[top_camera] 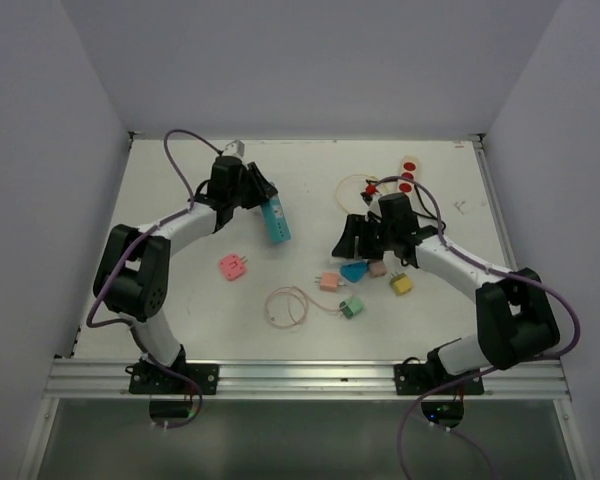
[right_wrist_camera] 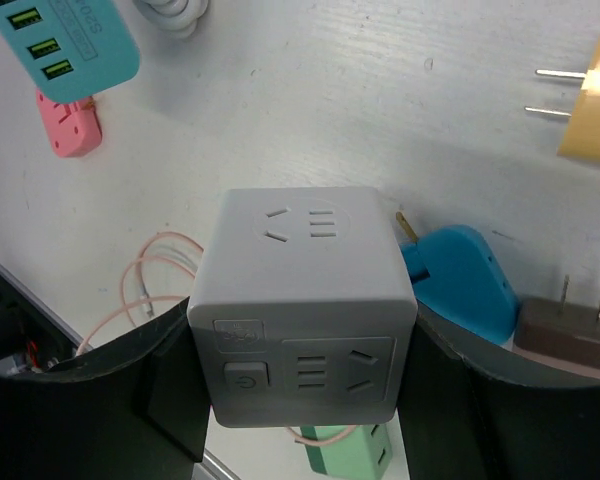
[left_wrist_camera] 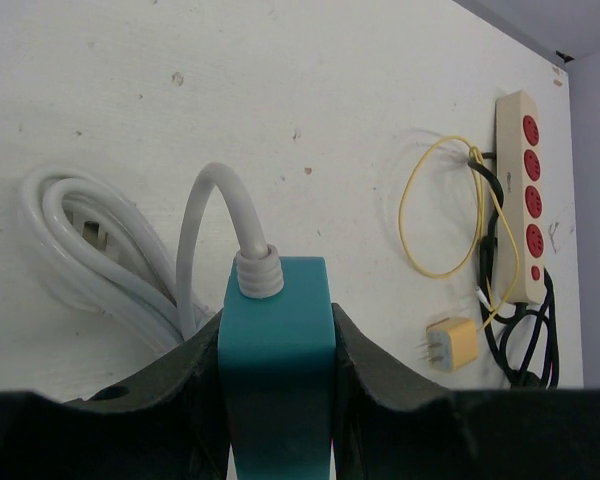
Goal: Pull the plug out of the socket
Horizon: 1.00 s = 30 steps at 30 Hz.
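Worktop: a white worktop [top_camera: 310, 190] is sitting between pale walls, with a metal rail [top_camera: 300, 378] running along its near edge.
Left tool: the left tool [left_wrist_camera: 277, 328] is squeezing the teal power strip [left_wrist_camera: 277, 390] from both sides, and its dark fingers [left_wrist_camera: 205, 360] are pressing flat against the strip's long faces.
Teal power strip: in the overhead view it is sitting left of centre, well apart from most of the loose plugs.
White cable [left_wrist_camera: 195, 230]: it is leaving the strip's end through a ribbed collar, arching over and joining a coil lying on the worktop.
Right tool: the right tool [right_wrist_camera: 305, 370] is gripping the grey cube socket [right_wrist_camera: 300, 270], one finger bearing on each side face.
Grey cube socket: it is showing pin holes on two faces and a power button on the nearer one.
Blue plug [right_wrist_camera: 460, 280]: it is lying just beside the cube's right face, next to the right finger, with one brass pin showing between plug and cube. It is not seated in the cube.
Loose plugs: a peach plug [top_camera: 329, 281], a green plug [top_camera: 351, 307], a yellow plug [top_camera: 401, 284] and a brown plug [right_wrist_camera: 570, 325] are lying scattered around the right tool, and a pink plug is lying nearer the left tool.
Pink wire [top_camera: 285, 305]: it is looping on the worktop near the green plug.
Beige power strip [left_wrist_camera: 525, 200]: it is lying at the far right with red outlets facing up.
Around the beige strip: a black cable [left_wrist_camera: 495, 300] and a yellow wire [left_wrist_camera: 440, 210] are curling beside it.
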Motion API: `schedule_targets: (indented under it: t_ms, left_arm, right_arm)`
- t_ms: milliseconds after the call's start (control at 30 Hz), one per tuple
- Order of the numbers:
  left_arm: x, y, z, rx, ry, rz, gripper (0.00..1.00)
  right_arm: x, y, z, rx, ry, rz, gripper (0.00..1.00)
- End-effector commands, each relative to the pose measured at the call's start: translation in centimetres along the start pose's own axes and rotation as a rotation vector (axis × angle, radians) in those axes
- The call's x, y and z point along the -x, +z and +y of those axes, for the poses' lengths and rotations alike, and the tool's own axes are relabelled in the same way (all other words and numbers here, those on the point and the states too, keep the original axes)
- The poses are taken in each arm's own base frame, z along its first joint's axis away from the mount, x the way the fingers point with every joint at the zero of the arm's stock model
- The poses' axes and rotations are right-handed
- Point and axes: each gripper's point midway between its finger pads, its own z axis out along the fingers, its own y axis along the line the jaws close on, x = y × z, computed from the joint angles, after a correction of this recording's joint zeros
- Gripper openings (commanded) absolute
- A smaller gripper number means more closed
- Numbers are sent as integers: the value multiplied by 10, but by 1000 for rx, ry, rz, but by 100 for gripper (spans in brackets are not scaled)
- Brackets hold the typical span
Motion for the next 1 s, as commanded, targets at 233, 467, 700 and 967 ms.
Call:
schedule_targets:
  t_ms: [233, 467, 700, 967]
  left_arm:
    - [7, 20, 11, -165, -24, -44, 6]
    - [-13, 12, 43, -91, -29, -17, 33]
    - [-10, -8, 46, -51, -11, -14, 72]
    - [3, -36, 47, 11, 61, -43, 100]
  right_arm:
    - [24, 48, 21, 143, -6, -39, 11]
    - [14, 45, -3, 34, -27, -37, 66]
    - [18, 34, -20, -82, -41, -52, 92]
    - [56, 34, 0, -53, -41, -104, 93]
